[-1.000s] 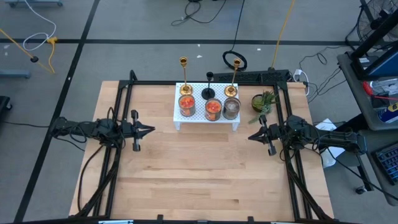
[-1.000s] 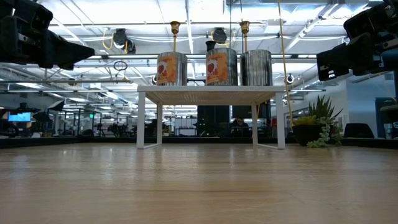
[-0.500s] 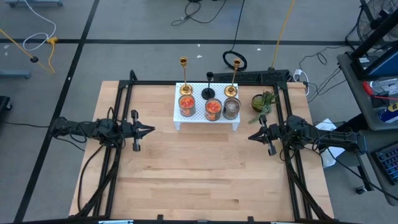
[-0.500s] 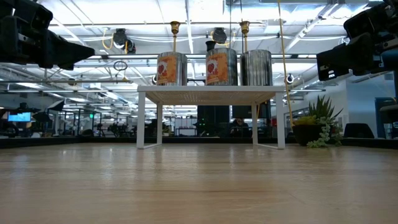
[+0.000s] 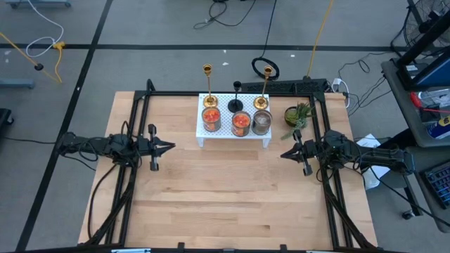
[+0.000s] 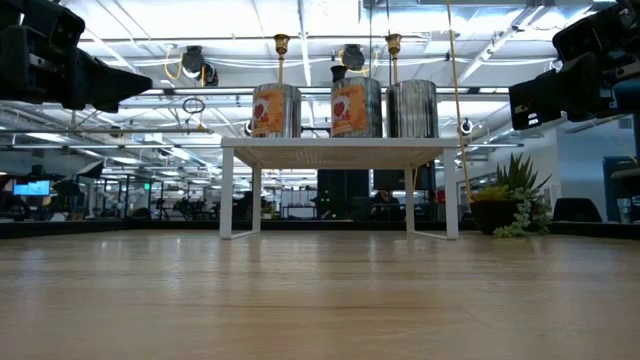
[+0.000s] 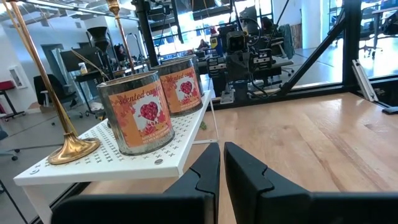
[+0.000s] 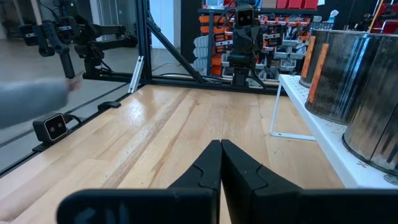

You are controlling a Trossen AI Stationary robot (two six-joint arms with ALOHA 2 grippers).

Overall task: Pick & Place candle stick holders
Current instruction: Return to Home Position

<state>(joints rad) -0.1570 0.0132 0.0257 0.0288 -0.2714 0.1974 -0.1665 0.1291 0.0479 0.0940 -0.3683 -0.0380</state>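
Observation:
On the white perforated rack [image 5: 234, 131] at the table's far middle stand two slim gold sticks [image 5: 208, 86] [image 5: 266, 86] on round bases, a short black holder [image 5: 236, 98], two metal candle tins with orange-red wax and a greyish metal tin [image 5: 261, 122]. My left gripper [image 5: 171, 147] is shut and empty at the table's left, level, pointing right. My right gripper [image 5: 283, 154] is shut and empty at the right, pointing left. The left wrist view shows the candle tins [image 7: 140, 112] and a gold base [image 7: 73, 149].
A small green potted plant [image 5: 295, 114] stands right of the rack, near my right arm. A black frame [image 5: 140, 105] runs along the table's edges. Bare wood lies between the two grippers and toward the near edge [image 5: 225, 211].

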